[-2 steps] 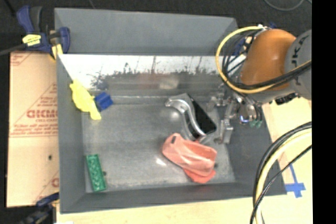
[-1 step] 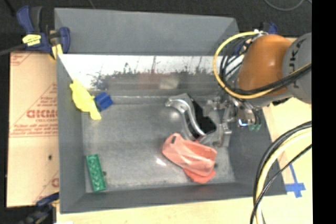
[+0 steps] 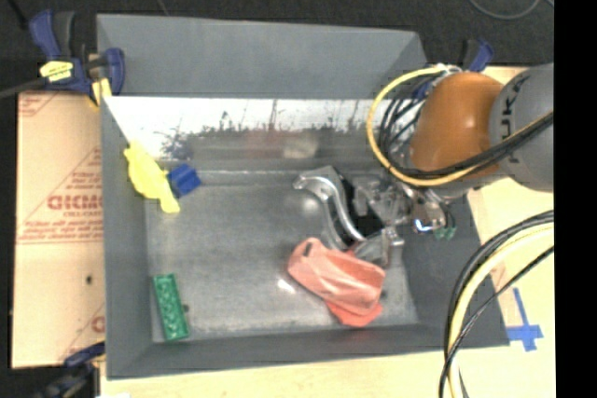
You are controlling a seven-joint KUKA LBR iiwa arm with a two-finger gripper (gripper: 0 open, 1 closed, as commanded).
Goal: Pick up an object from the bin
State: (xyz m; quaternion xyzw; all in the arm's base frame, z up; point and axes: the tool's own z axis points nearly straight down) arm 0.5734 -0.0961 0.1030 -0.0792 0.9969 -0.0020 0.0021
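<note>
My gripper (image 3: pixel 384 217) is low in the bin's right part, below the orange wrist cover. Just to its left lies a shiny silver curved metal piece (image 3: pixel 325 193), its lower end reaching in beside the gripper. Below the gripper, a crumpled salmon-pink soft thing (image 3: pixel 338 280) rests on the bin floor, and its upper right edge touches or nearly touches the gripper. I cannot tell whether anything is held.
A yellow piece (image 3: pixel 149 174) with a small blue block (image 3: pixel 184 180) beside it lies at the far left by the wall. A green studded brick (image 3: pixel 171 306) sits in the front left corner. The arm and its cables cover the right rim.
</note>
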